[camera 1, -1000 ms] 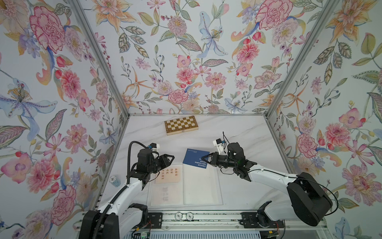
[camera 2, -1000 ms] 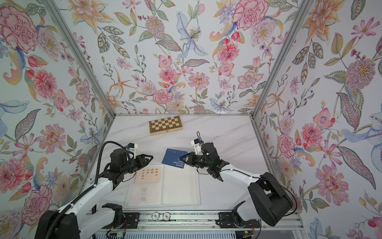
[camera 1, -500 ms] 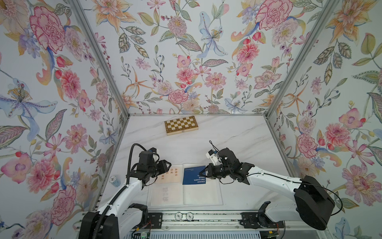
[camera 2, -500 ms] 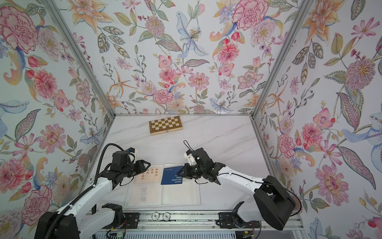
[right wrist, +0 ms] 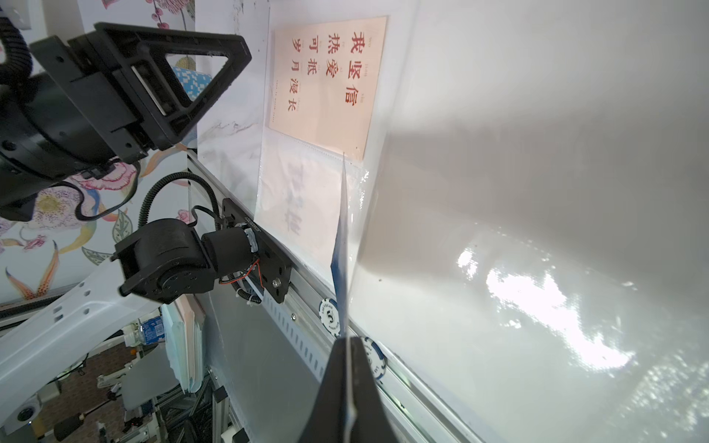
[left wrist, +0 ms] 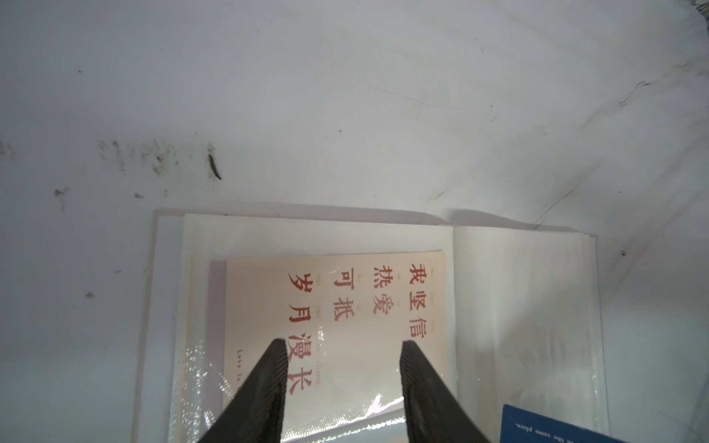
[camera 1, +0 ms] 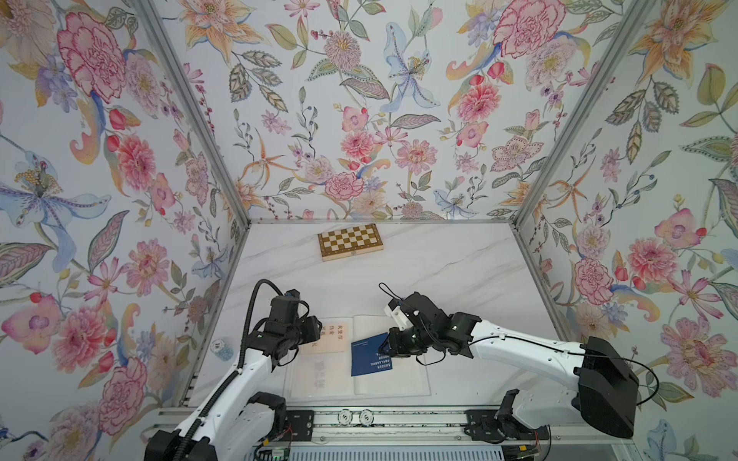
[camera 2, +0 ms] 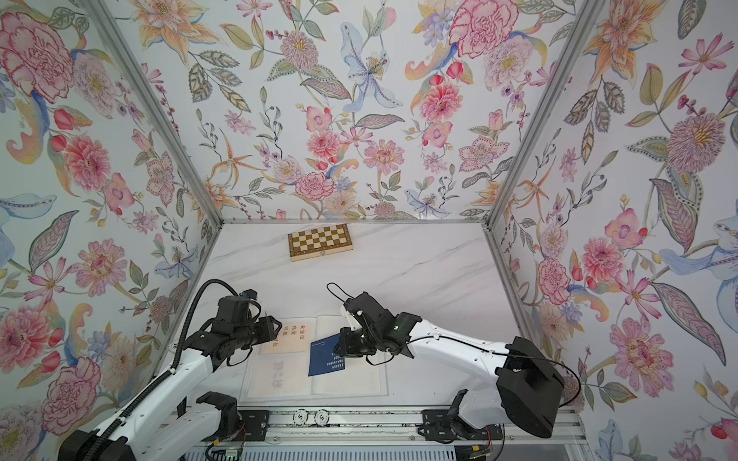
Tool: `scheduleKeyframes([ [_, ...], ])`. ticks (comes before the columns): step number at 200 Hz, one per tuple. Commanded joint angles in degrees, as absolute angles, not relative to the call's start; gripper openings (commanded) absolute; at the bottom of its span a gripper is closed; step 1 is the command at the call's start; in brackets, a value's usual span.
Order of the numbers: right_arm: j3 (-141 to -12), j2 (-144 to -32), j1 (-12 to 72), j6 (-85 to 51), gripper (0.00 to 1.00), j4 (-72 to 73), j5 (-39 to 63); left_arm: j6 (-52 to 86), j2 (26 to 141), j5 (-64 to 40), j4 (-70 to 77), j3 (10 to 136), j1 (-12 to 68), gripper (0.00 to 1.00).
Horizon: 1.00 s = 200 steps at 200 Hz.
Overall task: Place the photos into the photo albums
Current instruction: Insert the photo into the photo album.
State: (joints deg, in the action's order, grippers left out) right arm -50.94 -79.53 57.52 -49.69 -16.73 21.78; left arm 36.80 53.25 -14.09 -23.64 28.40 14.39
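The photo album (camera 1: 403, 381) (camera 2: 355, 381) lies open near the table's front edge, its translucent sleeve pages facing up. A cream photo (camera 1: 334, 338) (camera 2: 294, 338) (left wrist: 356, 368) (right wrist: 330, 84) with red Chinese characters sits in the far sleeve of the left page. My left gripper (camera 1: 313, 334) (left wrist: 343, 343) stands open just over that photo, nothing between its fingers. My right gripper (camera 1: 384, 350) (camera 2: 338, 351) (right wrist: 347, 343) is shut on a navy blue photo (camera 1: 369, 358) (camera 2: 325, 358) (left wrist: 544, 425) (right wrist: 341, 245), held tilted above the right page beside the spine.
A checkered wooden chessboard box (camera 1: 349, 241) (camera 2: 319, 241) lies at the back of the table. A stack of poker chips (camera 1: 221, 348) stands by the left wall. Two chips (camera 1: 353, 417) (right wrist: 330, 314) rest on the front rail. Floral walls close three sides.
My right gripper has carried the navy photo from beyond the album's far edge back over the right page. My left gripper has moved lower and toward the table's front over the cream photo.
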Motion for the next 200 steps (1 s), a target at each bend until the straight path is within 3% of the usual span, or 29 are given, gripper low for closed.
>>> scheduleKeyframes([
  [1, -53.95, -81.53, 59.61, -49.08, 0.0, -23.61, 15.39, 35.49, 53.2, -10.43, -25.27, 27.23, 14.86, 0.47],
  [200, -64.77, -88.03, 65.25, -49.3, 0.0, -34.14, 8.5, 33.58, 53.22, -4.57, -21.42, 24.26, 13.22, 0.48],
])
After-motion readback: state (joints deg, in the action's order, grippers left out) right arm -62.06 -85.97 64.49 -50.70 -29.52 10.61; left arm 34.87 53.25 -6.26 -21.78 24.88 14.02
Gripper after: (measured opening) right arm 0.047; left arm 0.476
